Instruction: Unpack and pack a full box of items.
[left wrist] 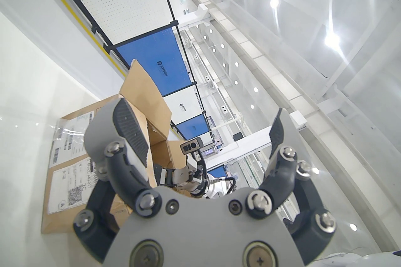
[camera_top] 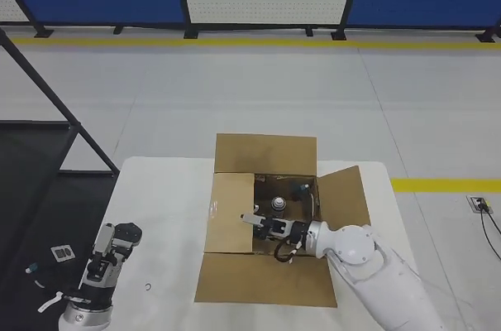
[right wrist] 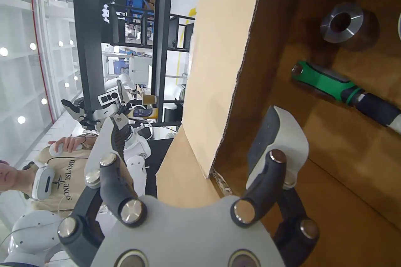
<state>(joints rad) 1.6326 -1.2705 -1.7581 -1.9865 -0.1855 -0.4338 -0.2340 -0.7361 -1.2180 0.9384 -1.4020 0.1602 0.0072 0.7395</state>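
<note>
Unpacking step: right gripper (right wrist: pixel 194 121) wide open, empty, at the brown cardboard box (camera_top: pixel 265 153) nine-o'clock wall. Next, probably: reach the green-and-black-handled tool (right wrist: pixel 325 83). Left gripper (left wrist: pixel 202 111) gapes empty, table's nine o'clock.

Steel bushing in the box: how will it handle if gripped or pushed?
Steel bushing looks solid, so probably heavy for its size. Its polished surface may slip. It appears to stand on a flat end, so likely slides, not rolls.
</note>
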